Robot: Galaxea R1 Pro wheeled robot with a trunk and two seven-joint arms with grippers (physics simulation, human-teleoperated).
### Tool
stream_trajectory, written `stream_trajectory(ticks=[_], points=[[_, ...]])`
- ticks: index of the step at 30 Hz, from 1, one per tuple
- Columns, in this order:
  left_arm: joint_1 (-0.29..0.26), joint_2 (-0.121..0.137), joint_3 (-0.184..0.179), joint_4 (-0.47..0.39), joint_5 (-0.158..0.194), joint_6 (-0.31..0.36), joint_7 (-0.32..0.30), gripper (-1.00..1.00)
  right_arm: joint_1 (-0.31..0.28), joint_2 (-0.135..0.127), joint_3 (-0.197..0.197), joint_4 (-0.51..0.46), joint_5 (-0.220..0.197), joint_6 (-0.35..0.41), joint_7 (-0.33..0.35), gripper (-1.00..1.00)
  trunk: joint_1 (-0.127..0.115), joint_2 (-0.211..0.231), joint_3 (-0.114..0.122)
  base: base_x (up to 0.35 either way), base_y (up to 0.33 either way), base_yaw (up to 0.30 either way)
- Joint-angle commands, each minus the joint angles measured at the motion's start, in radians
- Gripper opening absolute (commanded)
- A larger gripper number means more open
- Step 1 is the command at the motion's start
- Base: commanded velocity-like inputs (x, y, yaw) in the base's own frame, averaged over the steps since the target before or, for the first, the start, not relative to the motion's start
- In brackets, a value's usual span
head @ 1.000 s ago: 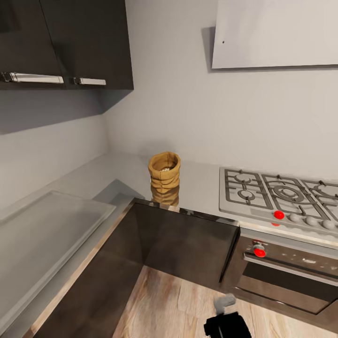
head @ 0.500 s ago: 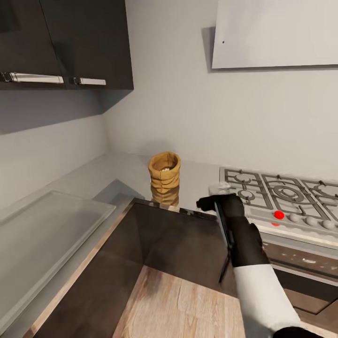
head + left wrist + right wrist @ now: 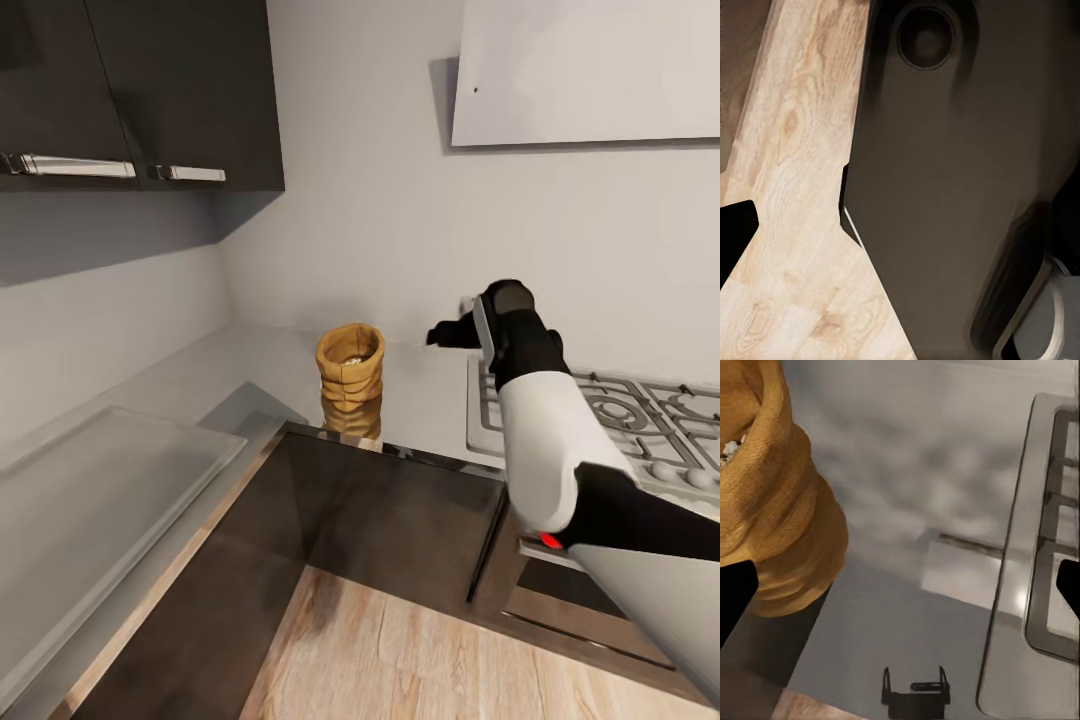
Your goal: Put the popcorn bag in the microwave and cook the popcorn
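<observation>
The right arm (image 3: pixel 560 450) has big round parts. The part nearest the hob (image 3: pixel 600 410) is black, with a grey cap on its end. Behind it comes a fat white part, smooth like an egg. Then a black band goes across, and after that a long pale grey part. A small red knob on the oven shows behind the arm, near where the white and the black meet. The right gripper (image 3: pixel 452 333) is black, with thin dark fingers (image 3: pixel 440 334). In the right wrist view, black finger tips (image 3: pixel 735 600) show at both sides.
</observation>
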Motion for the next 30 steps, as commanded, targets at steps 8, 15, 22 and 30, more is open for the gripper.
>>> stream_trajectory(ticks=[8,15,22,30], points=[[0.000,-0.002,0.000,-0.001,0.005,-0.002,0.001,1.00,-0.006,0.001,-0.006,0.003,0.010,0.003,-0.011,1.00,0.000,-0.001,-0.001,0.000,0.000,0.000],[0.000,-0.004,0.000,-0.003,0.004,-0.002,-0.002,1.00,-0.006,0.001,-0.005,0.000,0.011,0.003,-0.014,1.00,0.000,-0.001,-0.001,0.000,0.000,0.000],[0.000,-0.020,0.001,-0.004,0.005,-0.002,-0.004,1.00,-0.006,0.001,-0.006,0.000,0.013,0.003,-0.021,1.00,0.000,-0.001,-0.001,0.000,0.000,0.189],[0.000,-0.037,0.001,-0.001,0.004,-0.002,-0.004,1.00,-0.006,0.001,-0.006,-0.001,0.012,0.003,-0.037,1.00,0.000,-0.001,-0.001,0.000,0.000,0.274]])
